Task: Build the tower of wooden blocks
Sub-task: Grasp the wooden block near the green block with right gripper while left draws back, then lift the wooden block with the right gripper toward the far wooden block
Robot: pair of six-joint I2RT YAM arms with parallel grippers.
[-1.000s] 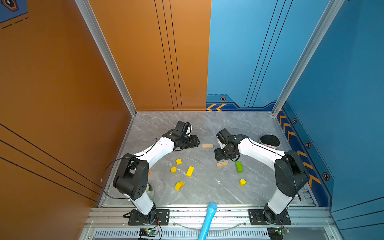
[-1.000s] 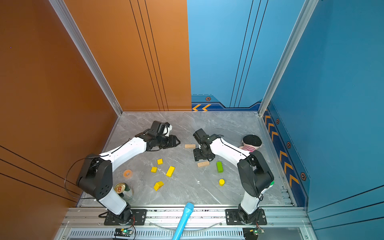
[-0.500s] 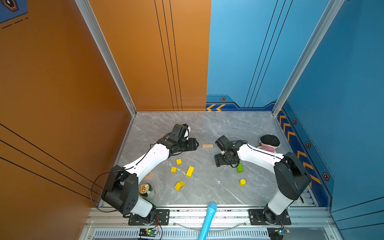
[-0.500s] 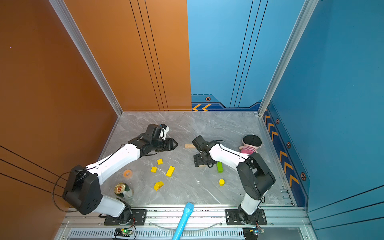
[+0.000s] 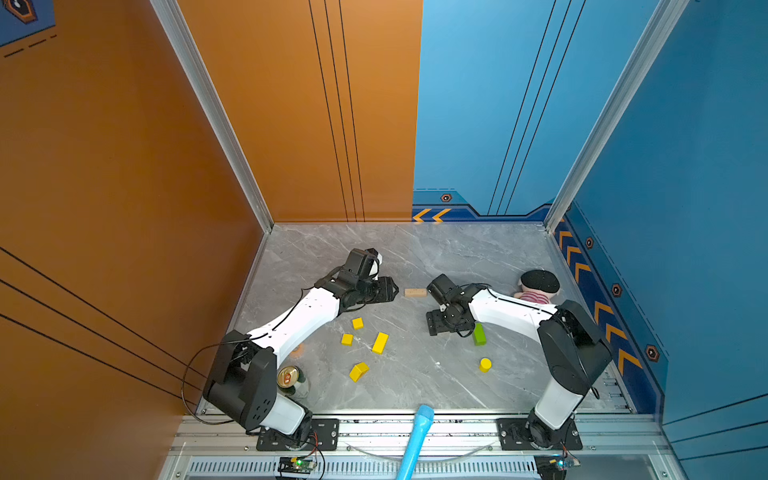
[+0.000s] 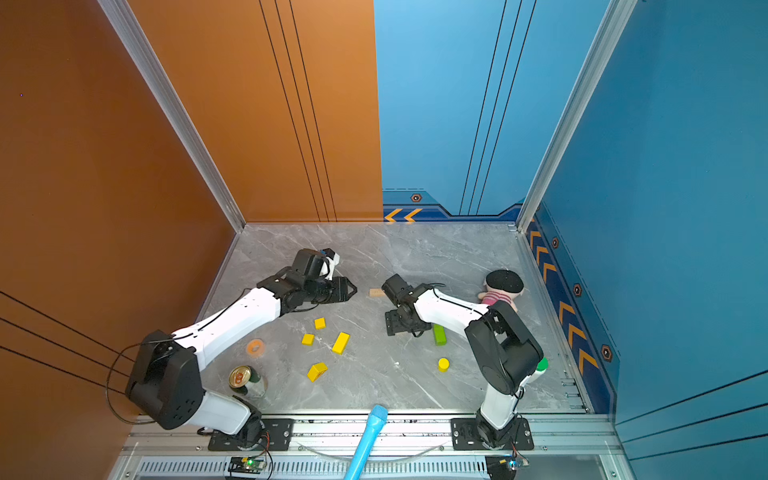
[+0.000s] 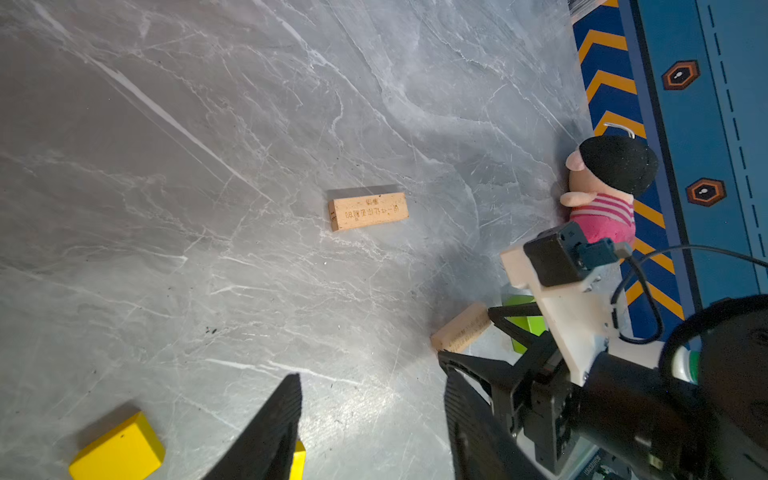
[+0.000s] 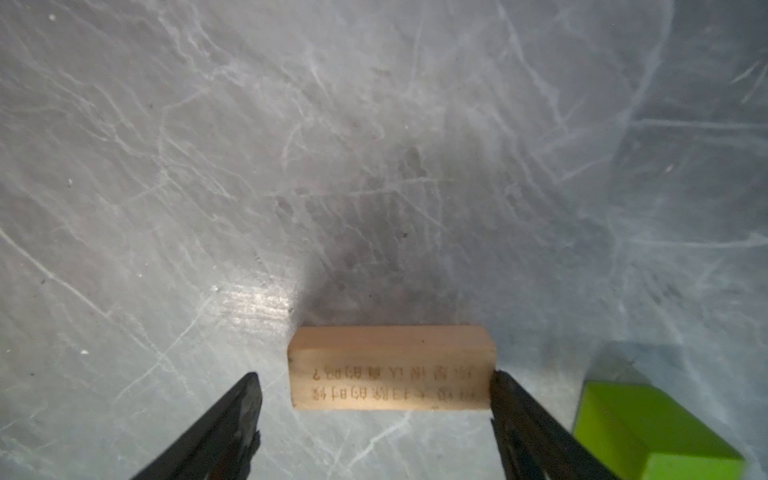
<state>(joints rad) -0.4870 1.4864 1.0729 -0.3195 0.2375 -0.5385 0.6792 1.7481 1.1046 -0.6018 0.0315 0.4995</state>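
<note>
Plainly, no tower exists yet: every wood block lies singly on the grey marble desk [image 5: 415, 253], and nothing is stacked on anything. One tan plank [image 8: 390, 370] lies flat between the fingers [image 8: 232, 419] of the right gripper [image 8: 374, 378], which are spread wide along its length. One fingertip is at the plank's end, perhaps touching, while the other stands clear of it. I judge the plank bracketed rather than gripped. The green bar [image 8: 648, 432] lies just beside it.

The second tan plank [image 5: 415, 292] rests between the two arms. The left gripper [image 5: 388, 289] is near it, fingers parted and empty. Nearer the front lie the yellow cubes [image 5: 357, 323], a yellow bar [image 5: 380, 343] and a yellow wedge-like piece [image 5: 358, 371]. Well apart from these is the yellow cylinder [image 5: 485, 364]. Every layer is yet to be laid, the planks first by my reckoning.

In both top views the right gripper covers its plank. In the left wrist view the left gripper's far finger merges with the dark right arm. The planks' print is unreadable, and the shape of the wedge-like piece is uncertain. A drink can [image 5: 287, 376] and a plush toy [image 5: 536, 286] sit at the edges.
</note>
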